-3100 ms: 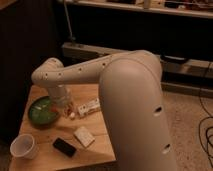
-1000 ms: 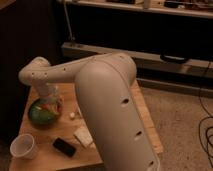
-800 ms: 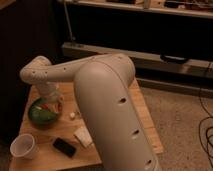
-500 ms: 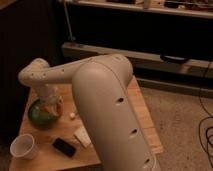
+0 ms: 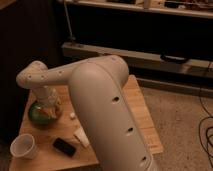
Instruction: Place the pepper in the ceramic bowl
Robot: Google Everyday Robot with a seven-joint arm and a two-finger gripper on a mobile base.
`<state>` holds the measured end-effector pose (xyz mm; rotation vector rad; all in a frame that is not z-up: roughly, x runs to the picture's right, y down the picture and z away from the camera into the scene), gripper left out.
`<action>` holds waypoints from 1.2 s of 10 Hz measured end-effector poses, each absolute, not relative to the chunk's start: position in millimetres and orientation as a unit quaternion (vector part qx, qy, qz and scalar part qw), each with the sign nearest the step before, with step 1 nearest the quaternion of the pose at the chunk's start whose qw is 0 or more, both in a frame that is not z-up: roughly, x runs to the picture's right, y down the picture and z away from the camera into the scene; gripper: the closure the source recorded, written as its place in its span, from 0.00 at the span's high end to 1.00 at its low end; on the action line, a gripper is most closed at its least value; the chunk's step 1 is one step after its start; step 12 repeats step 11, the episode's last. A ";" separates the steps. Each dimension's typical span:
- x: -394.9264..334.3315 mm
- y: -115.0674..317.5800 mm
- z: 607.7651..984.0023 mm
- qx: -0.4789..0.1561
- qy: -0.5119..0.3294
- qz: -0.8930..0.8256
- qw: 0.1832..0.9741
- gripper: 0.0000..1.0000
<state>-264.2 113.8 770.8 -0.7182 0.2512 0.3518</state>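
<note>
The dark-green ceramic bowl point(image 5: 34, 114) stands on the left side of the wooden table point(image 5: 135, 107). My gripper point(image 5: 48, 108) hangs straight down over the bowl, its tip within the bowl's rim. A small orange-yellow patch, the pepper point(image 5: 49, 113), shows at the gripper's tip inside the bowl. I cannot tell whether it is held or lies in the bowl. My large white arm covers the middle of the table.
A white cup point(image 5: 22, 146) stands at the front left corner. A black flat object point(image 5: 64, 146) and a white rectangular block point(image 5: 81, 136) lie in front of the bowl. A tiny white piece point(image 5: 72, 116) lies right of the bowl. A dark shelf unit stands behind.
Since the earliest frame my arm has swung left, bringing the gripper from the bowl's right edge to above the bowl. Over the last second it has hardly moved.
</note>
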 end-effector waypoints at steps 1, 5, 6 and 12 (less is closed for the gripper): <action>-265.1 114.3 771.5 -0.349 0.122 0.171 0.913 0.56; -265.6 121.3 773.0 -0.353 0.125 0.167 0.912 0.71; -267.4 124.0 772.4 -0.354 0.124 0.165 0.912 0.71; -270.4 133.3 768.7 -0.360 0.128 0.161 0.910 0.51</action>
